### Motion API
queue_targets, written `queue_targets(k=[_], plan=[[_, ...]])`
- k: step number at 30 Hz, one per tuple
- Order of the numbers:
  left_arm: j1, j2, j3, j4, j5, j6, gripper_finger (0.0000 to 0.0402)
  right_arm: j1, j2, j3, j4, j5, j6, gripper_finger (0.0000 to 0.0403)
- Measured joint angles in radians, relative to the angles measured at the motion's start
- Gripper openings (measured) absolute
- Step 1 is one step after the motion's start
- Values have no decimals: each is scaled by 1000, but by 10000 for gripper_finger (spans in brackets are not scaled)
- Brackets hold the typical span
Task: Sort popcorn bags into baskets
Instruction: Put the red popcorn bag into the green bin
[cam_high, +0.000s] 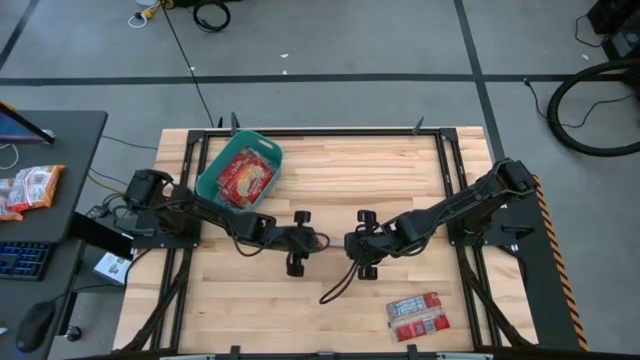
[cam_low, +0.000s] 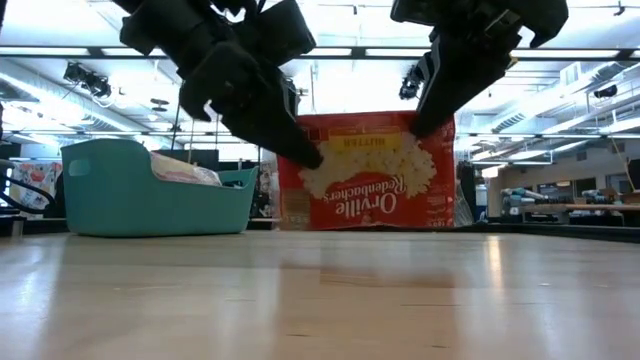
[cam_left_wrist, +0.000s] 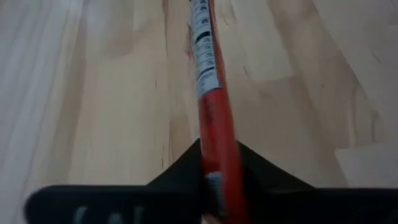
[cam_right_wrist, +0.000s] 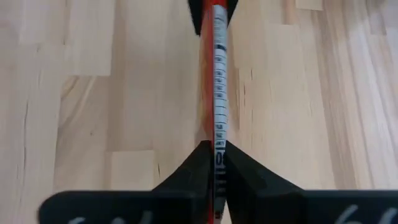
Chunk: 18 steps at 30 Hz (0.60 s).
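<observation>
While both the left gripper and right gripper pinch the popcorn bag upright mid-table, at five o'clock from the basket, we judge it light, thin, floppy, best gripped by its edges.

— Held bag? Red popcorn bag, upright on edge above the middle of the table, cream-yellow popcorn picture upside down, pinched at both top corners.
— From above? Only a thin red edge.
— Others? One red bag flat near the front right corner; several piled in the teal basket at the back left.
</observation>
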Motion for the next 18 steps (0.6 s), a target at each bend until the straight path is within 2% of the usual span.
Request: queue_targets(k=[5, 11, 18], plan=[[35, -42, 0, -76, 59, -66, 26, -1, -23, 0, -7, 21, 4, 88], [63, -81, -2, -196, 65, -115, 40, 1, -107, 0, -69, 165, 5, 141], [93, -203, -54, -233, 64, -191, 32, 1, -214, -85, -42, 235, -2, 159]])
